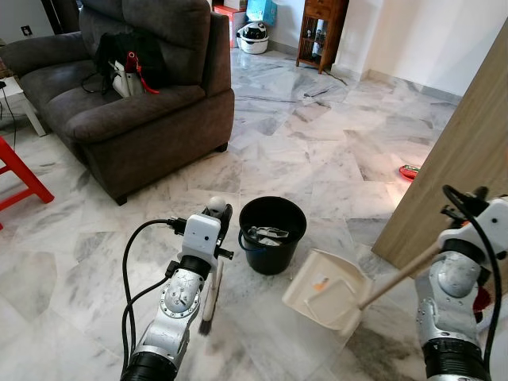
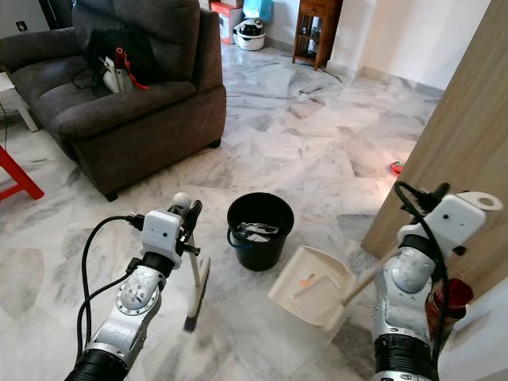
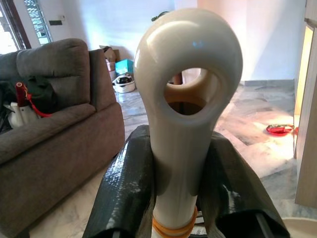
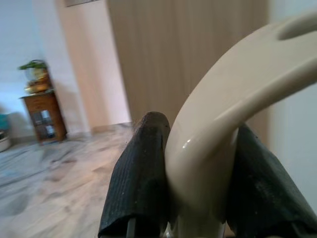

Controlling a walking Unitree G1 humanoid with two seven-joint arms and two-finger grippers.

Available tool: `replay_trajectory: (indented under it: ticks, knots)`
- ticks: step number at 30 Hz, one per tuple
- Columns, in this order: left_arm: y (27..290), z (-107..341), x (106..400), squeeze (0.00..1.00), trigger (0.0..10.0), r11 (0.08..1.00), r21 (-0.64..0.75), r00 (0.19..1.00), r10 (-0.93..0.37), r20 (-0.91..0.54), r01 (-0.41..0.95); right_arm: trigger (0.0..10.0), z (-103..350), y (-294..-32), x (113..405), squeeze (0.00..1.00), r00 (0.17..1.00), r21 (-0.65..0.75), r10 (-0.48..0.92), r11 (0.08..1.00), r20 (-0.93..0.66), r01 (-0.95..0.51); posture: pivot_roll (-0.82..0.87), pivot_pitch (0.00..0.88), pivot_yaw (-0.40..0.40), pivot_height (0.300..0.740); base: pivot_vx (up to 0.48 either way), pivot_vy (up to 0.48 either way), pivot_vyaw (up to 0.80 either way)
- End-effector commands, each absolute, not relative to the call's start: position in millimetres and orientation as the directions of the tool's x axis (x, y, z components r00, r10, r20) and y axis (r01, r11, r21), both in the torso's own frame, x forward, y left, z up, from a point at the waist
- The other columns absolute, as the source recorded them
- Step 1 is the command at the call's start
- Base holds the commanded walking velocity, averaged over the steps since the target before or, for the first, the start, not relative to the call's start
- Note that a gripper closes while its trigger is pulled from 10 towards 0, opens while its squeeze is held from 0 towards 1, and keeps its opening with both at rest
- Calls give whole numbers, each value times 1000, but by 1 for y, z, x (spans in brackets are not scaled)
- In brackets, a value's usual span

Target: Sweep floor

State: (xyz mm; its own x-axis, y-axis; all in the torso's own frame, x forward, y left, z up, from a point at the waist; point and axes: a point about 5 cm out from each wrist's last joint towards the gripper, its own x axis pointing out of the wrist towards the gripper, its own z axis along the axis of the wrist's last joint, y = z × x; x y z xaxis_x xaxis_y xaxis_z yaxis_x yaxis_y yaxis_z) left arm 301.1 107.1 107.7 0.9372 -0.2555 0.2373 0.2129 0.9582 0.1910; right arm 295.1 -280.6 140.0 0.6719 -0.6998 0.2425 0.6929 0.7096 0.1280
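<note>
My left gripper [image 1: 220, 214] is shut on the cream handle [image 3: 184, 106] of a small broom. Its dark bristles [image 1: 208, 316] rest on the marble floor just left of a black bucket [image 1: 272, 234] with some rubbish inside. My right gripper [image 4: 198, 130] is shut on the curved cream handle [image 4: 225, 121] of a dustpan. The dustpan [image 1: 329, 290] hangs tilted just right of the bucket, with a small orange bit lying in it. Black fingers [image 3: 126, 188] press on both sides of the broom handle.
A dark grey sofa [image 1: 135, 95] with a bag on it stands at the far left. A tall wooden panel [image 1: 476, 167] rises close on the right. A red stool [image 1: 20, 178] is at the left edge, and a wooden cabinet [image 1: 321, 32] stands at the back.
</note>
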Motion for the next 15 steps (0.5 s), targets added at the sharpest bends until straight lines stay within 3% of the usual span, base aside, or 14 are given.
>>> replay_trajectory:
  ticks: [1,15]
  knots:
    - [103,122,301,0,10000,947,230,907,-290,306,225,10000,154,-289,294,0,611,185,-741,666,278,723,20,0,-15,740,0,0,0]
    - [102,122,301,0,10000,945,233,905,-297,306,231,10000,164,-291,295,0,573,402,-794,601,202,691,20,0,-10,740,0,0,0]
